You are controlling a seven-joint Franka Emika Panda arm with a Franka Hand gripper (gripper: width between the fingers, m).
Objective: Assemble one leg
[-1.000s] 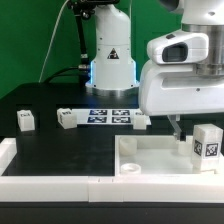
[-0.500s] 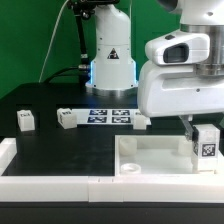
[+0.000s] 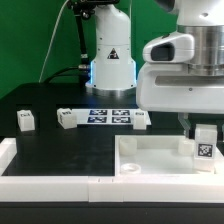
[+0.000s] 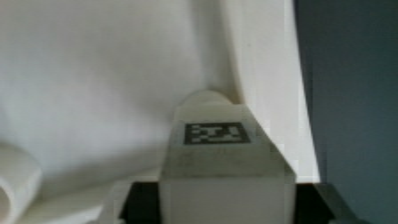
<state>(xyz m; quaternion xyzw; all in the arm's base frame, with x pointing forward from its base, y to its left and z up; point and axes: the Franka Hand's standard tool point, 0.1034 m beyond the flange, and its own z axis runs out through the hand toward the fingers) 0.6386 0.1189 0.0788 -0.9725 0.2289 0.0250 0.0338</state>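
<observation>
White plastic, small and upright, the leg (image 3: 204,146) bears a black-and-white square tag; the end effector (image 3: 203,129) clamps it at the exterior view's right, at an edge of the large white tray-like piece (image 3: 155,158). Black table (image 3: 60,150) lies open farther back.

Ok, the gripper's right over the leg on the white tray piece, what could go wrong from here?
1. The leg stands upright on the white tray piece; an off-centre close of the gripper could tip or skid it.
2. The wrist view shows the leg between the fingers but not whether they clamp it; lifting now might drop it.
</observation>
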